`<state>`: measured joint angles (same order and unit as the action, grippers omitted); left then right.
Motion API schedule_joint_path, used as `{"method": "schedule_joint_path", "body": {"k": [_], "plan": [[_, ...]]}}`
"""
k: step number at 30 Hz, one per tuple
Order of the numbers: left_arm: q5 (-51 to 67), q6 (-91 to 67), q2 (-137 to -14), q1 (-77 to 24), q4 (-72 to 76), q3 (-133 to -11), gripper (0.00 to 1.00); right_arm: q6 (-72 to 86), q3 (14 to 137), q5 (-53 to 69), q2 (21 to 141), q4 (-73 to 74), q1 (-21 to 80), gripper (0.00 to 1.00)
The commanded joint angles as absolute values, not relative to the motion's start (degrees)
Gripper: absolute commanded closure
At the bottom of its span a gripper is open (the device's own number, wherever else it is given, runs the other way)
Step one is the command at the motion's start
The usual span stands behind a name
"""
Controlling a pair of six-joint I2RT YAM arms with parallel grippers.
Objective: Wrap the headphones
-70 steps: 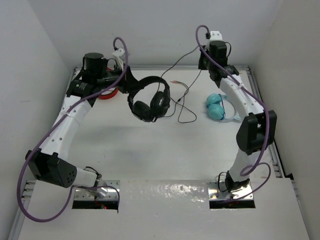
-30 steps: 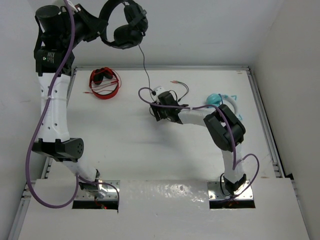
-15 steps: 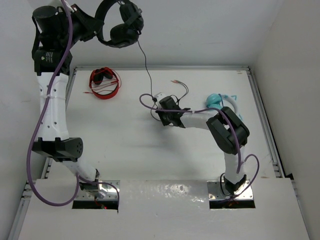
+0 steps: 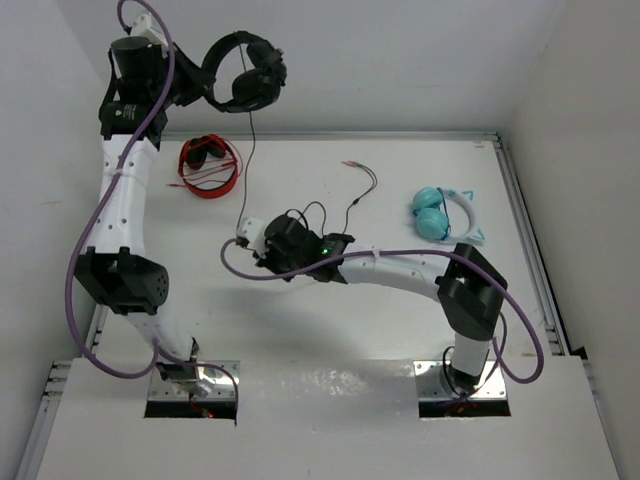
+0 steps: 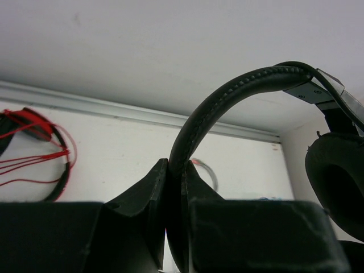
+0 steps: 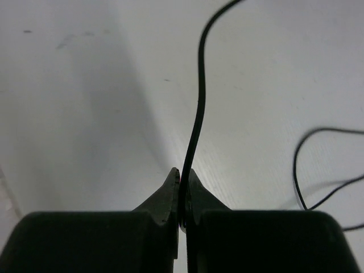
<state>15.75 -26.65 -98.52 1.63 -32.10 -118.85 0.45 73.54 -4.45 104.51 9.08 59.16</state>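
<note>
Up at the far left, the left gripper is clamped shut on the headband of the black headphones, holding them in the air close to the back wall. The red headphones lie below on the table, near its far left rail. The cable drops from an ear cup to the right gripper, whose fingers are pinched tight on it just above the tabletop. The rest of the cable trails right towards the blue cat-ear headphones. Bare tabletop lies between the right arm and the near edge.
</note>
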Motion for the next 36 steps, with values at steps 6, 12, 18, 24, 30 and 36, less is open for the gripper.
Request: {"method": "schedule_joint_path", "body": {"k": [6,12,18,24,30,36], "plan": [[-2.3,-12.9,-105.3,1.7,-22.2,-116.5,1.00,-7.7,88.6,10.5,98.9,22.8,63.7,1.00],[-12.7,5.3,-106.7,-4.3,-14.6,-107.2,1.00,-13.0,107.6,6.8,98.3,31.0,63.7,1.00],[-15.0,16.2,-101.5,-8.1,-7.2,-91.0,1.00,-15.9,116.6,-8.3,94.8,29.8,59.4,1.00],[-13.2,20.7,-98.0,-8.3,-6.9,-85.2,1.00,-15.1,116.0,-14.2,89.8,24.8,50.5,1.00],[-10.4,23.5,-96.9,-9.2,-9.3,-84.3,1.00,-17.2,116.9,-20.1,88.6,22.9,47.3,1.00],[-2.0,23.3,-94.3,-9.2,-17.0,-86.8,1.00,-16.5,116.1,-22.2,88.5,22.8,37.2,1.00]]}}
